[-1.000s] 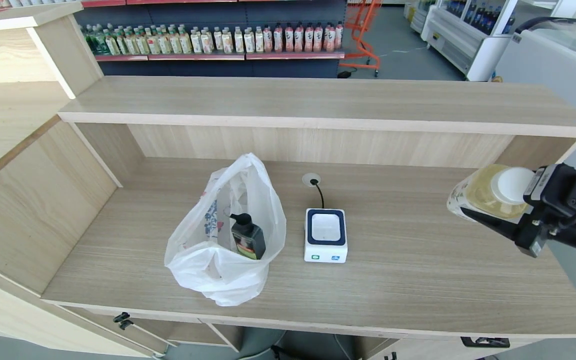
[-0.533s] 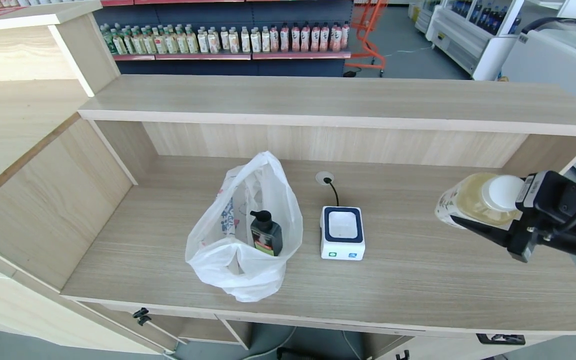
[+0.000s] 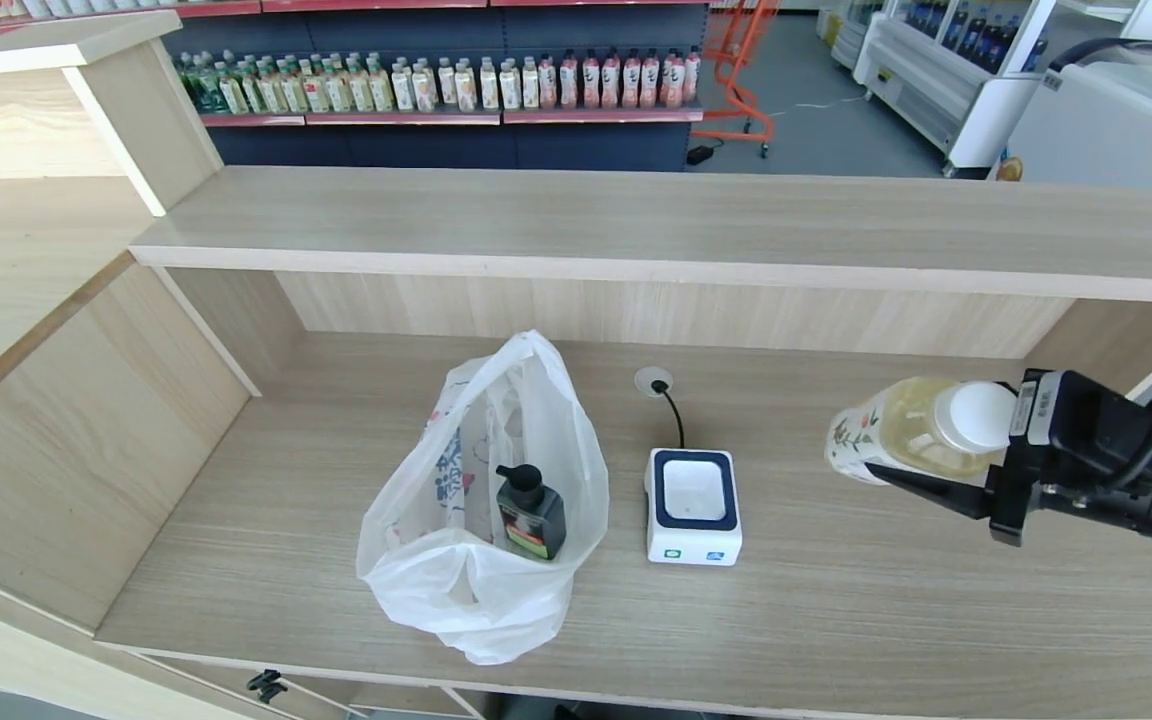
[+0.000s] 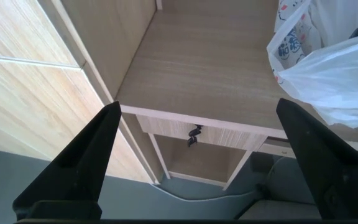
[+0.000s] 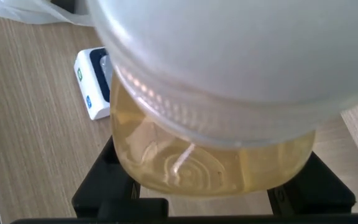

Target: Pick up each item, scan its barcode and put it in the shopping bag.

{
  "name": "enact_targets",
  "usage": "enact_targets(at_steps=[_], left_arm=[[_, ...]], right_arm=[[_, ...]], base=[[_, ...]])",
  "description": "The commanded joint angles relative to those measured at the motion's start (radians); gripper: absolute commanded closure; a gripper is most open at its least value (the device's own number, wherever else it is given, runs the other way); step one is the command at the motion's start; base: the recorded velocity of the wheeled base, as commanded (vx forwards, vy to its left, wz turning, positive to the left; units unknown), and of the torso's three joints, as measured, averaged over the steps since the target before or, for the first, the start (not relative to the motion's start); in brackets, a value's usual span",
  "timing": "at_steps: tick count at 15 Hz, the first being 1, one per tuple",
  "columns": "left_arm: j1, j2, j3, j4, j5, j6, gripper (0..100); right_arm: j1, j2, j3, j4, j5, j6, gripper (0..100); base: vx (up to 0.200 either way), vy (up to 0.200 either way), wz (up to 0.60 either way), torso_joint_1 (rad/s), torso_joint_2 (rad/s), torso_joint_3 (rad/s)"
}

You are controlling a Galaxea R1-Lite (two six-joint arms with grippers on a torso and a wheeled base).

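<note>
While your right claw (image 3: 908, 452) pinches the bottle (image 3: 871, 432) near the right edge of the counter (image 3: 886, 620), swing its barcode over the scanner (image 3: 693, 495) next.

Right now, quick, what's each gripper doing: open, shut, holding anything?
Left gripper: open, holding nothing.
Right gripper: shut on the bottle.

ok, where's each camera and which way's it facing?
Head: on the head, facing forward and down at the counter; right end effector holding the bottle shows.
Left wrist: down past the open left end effector at the counter's edge and shopping bag.
Right wrist: past its end effector and bottle to the scanner.
Shared: head and right wrist, scanner; head and left wrist, shopping bag.
</note>
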Motion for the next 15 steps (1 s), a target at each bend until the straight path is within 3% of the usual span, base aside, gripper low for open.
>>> enact_targets(at_steps=[1,4,8,15], left_arm=[[0.0,0.0,0.0,0.0,0.001,0.0,0],[0.0,0.0,0.0,0.0,0.001,0.0,0],[0.0,0.0,0.0,0.0,0.001,0.0,0],[0.0,0.0,0.0,0.0,0.001,0.0,0]], right_arm=[[0.002,0.058,-0.006,0.0,0.027,-0.005,100],[0.008,0.126,-0.009,0.002,0.129,-0.089,100],[0.013,0.167,-0.008,0.002,0.154,-0.139,100],[0.072,0.347,-0.238,0.0,0.188,-0.149,100]], base=[[0.0,0.0,0.0,0.0,0.0,0.0],[0.0,0.0,0.0,0.0,0.0,0.0],[0.0,0.0,0.0,0.0,0.0,0.0],[0.0,0.0,0.0,0.0,0.0,0.0]])
